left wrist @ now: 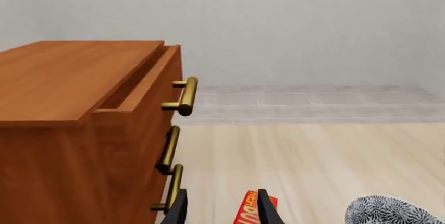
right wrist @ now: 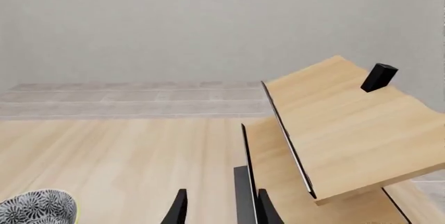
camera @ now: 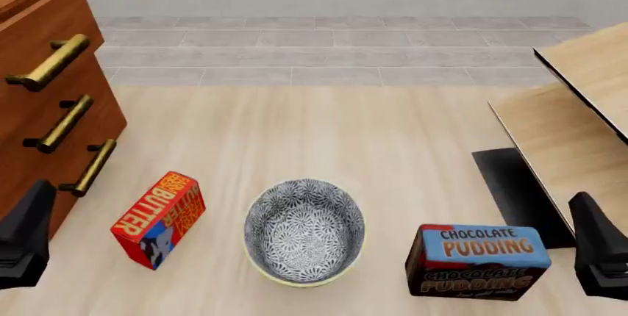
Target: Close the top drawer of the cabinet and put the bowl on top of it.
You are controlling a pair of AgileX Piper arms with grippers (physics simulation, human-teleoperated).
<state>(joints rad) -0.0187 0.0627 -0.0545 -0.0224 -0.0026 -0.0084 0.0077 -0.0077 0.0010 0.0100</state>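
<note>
The reddish-brown cabinet (camera: pixel 29 121) stands at the far left. Its top drawer (left wrist: pixel 161 78) is pulled out a little, showing a gap behind the front and its brass handle (left wrist: pixel 185 96). The patterned bowl (camera: pixel 304 231) sits upright on the table at front centre, also in both wrist views (left wrist: pixel 389 211) (right wrist: pixel 35 208). My left gripper (camera: pixel 25 239) hovers at the front left, below the cabinet's lowest drawer and left of the bowl. Its fingers (left wrist: pixel 177 211) are open and hold nothing. My right gripper (camera: pixel 598 250) is open and holds nothing at the front right, well away from the bowl.
A red butter box (camera: pixel 159 219) lies between the cabinet and the bowl. A chocolate pudding box (camera: pixel 478 261) stands right of the bowl. Pale light-wood furniture (camera: pixel 579 110) with a dark base fills the right side. Two lower drawers have like brass handles (camera: pixel 64 123).
</note>
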